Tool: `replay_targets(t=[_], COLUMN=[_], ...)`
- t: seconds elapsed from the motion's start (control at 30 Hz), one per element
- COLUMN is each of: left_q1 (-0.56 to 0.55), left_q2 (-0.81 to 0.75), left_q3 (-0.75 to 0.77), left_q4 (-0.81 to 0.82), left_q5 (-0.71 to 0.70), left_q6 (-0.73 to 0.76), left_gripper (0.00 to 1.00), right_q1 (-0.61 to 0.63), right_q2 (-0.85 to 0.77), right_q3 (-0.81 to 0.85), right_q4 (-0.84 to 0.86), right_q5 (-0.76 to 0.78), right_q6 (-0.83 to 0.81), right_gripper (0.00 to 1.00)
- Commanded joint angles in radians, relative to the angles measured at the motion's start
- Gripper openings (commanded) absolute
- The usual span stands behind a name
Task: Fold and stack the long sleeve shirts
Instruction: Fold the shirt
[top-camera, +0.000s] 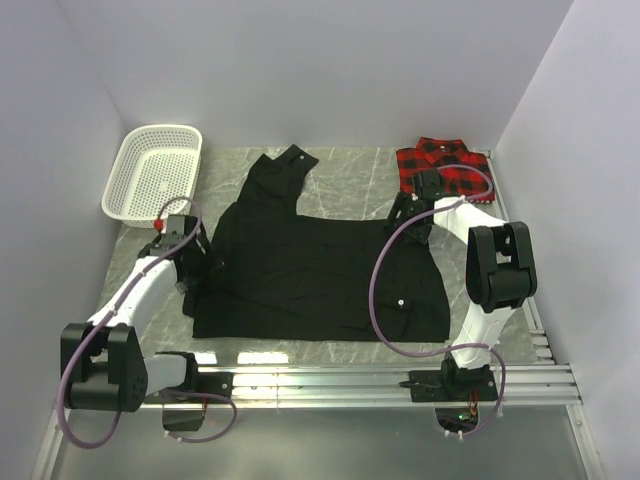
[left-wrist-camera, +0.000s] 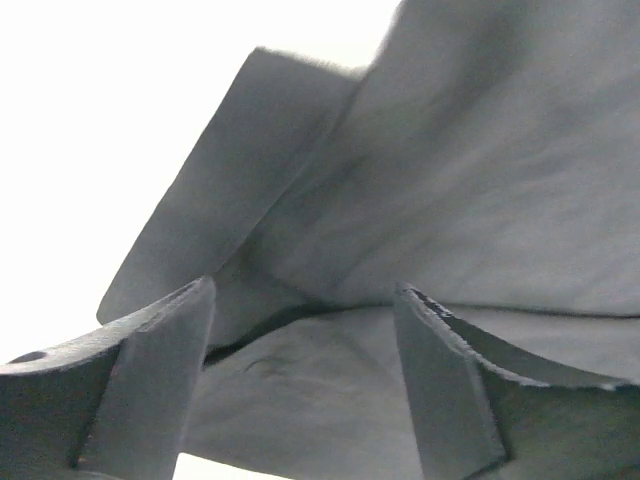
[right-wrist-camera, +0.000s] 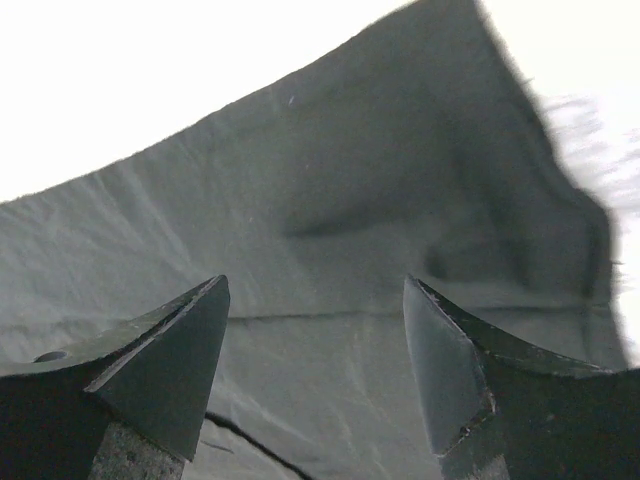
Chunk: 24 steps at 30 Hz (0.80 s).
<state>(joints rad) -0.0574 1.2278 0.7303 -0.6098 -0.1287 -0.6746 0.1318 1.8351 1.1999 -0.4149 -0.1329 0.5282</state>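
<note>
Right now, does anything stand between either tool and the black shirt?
Nothing visible does. The left tool and the right tool sit open at the edges of the black shirt. The plaid shirt and the basket lie off at the far corners.

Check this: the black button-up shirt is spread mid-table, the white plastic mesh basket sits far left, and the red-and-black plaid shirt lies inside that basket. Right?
No. The top external view shows the red-and-black plaid shirt on the table at its far right corner, not in the white plastic mesh basket. The black button-up shirt is as you said.
</note>
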Motion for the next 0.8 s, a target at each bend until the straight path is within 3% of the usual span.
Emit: replay_targets(t=[0.0,0.23,0.53,0.77], left_q1=[0.005,0.008,0.013,0.013], left_q2=[-0.010,0.264,0.643,0.777], left_q3=[0.108,0.323,0.641,0.776], left_q4=[0.025,0.154,0.208,0.186], left_q5=[-0.031,0.001,0.053,0.058], left_q6=[0.033,0.133,0.178,0.233], left_gripper=[0.79,0.88,0.79,0.70], right_q1=[0.006,-0.004,-0.035,-0.064], right_q2=[-0.063,-0.002,0.052,0.055], right_q3=[0.084,0.228,0.253,0.233], right_q4=[-0.036,-0.110,-0.108,-0.094], right_q5=[0.110,0.216,0.204,0.200], right_q6=[-0.042,-0.083,-0.089,-0.093], right_gripper=[0.77,0.77,0.77,0.77])
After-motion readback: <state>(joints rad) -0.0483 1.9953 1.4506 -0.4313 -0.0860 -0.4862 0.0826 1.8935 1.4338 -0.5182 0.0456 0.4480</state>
